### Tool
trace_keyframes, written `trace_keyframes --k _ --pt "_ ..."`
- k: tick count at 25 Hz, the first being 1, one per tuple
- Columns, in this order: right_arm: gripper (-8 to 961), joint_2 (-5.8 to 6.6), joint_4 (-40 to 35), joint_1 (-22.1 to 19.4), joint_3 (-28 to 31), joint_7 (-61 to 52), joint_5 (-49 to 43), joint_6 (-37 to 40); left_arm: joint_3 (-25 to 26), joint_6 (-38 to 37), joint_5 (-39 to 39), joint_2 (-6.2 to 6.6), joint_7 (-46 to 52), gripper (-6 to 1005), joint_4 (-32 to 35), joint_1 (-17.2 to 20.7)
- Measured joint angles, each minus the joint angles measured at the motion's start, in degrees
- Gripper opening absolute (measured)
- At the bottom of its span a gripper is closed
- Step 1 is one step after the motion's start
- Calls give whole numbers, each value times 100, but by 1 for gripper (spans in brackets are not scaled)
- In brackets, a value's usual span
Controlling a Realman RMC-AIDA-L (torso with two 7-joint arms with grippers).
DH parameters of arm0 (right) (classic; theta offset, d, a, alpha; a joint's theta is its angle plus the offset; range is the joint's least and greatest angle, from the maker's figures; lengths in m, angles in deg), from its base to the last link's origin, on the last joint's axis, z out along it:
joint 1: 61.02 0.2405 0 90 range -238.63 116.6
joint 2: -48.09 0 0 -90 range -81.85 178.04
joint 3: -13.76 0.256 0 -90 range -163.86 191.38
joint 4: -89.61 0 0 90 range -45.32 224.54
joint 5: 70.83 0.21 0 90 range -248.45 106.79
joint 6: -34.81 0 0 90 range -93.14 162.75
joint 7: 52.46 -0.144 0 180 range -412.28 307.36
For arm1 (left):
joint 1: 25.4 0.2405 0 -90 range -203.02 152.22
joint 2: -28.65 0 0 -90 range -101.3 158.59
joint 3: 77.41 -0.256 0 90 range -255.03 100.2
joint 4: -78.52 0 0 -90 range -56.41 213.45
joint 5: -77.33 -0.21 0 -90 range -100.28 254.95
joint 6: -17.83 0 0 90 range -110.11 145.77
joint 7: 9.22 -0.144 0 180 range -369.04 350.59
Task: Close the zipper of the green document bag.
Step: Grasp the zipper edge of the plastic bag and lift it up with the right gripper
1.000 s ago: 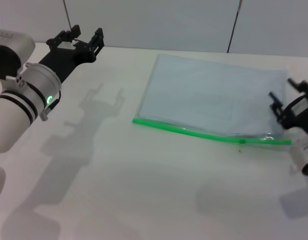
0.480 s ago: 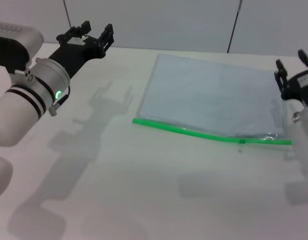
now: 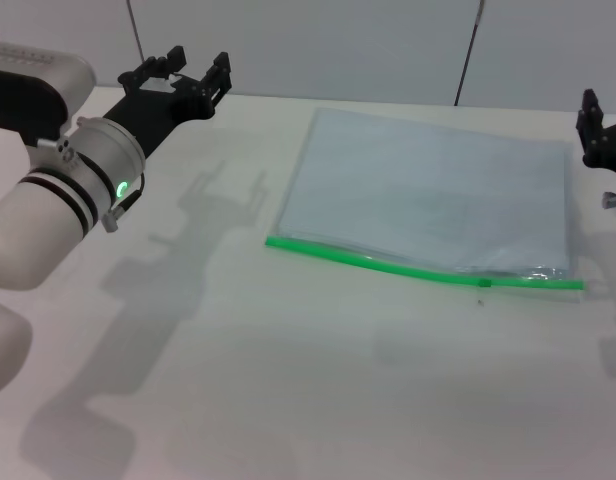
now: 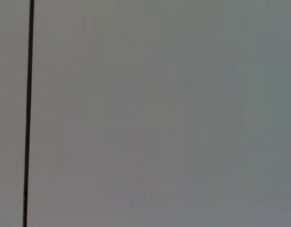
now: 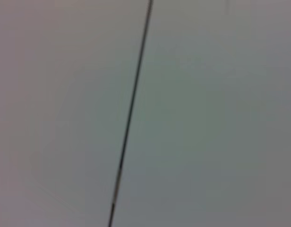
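The green document bag (image 3: 428, 190) lies flat on the white table, a pale translucent pouch right of centre. Its zipper (image 3: 388, 264) runs as a bright green strip along the near long edge, and the small slider tab (image 3: 482, 282) sits toward the strip's right end. My left gripper (image 3: 193, 72) hangs open above the table's far left, well apart from the bag. Raised at the picture's right edge, beyond the bag's far right corner, my right gripper (image 3: 606, 125) is open and holds nothing. Neither wrist view shows the bag.
The white table (image 3: 288, 380) stretches wide in front of the bag. A grey wall with dark vertical seams (image 3: 468, 50) stands behind it; the left wrist view shows one seam (image 4: 28, 113) and the right wrist view another seam (image 5: 131, 113).
My right gripper has risen from the zipper's right end and drawn back to the right edge. The left gripper has shifted a little right. The bag has not moved.
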Motion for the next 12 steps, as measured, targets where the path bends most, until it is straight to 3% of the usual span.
trace_keyframes --k 6,12 --pt "484 -6 275 176 -12 -37 364 25 -7 0 4 -12 0 590 16 -48" --pt "483 45 -147 263 -138 -91 564 1187 -8 -6 9 -1 0 589 140 -30"
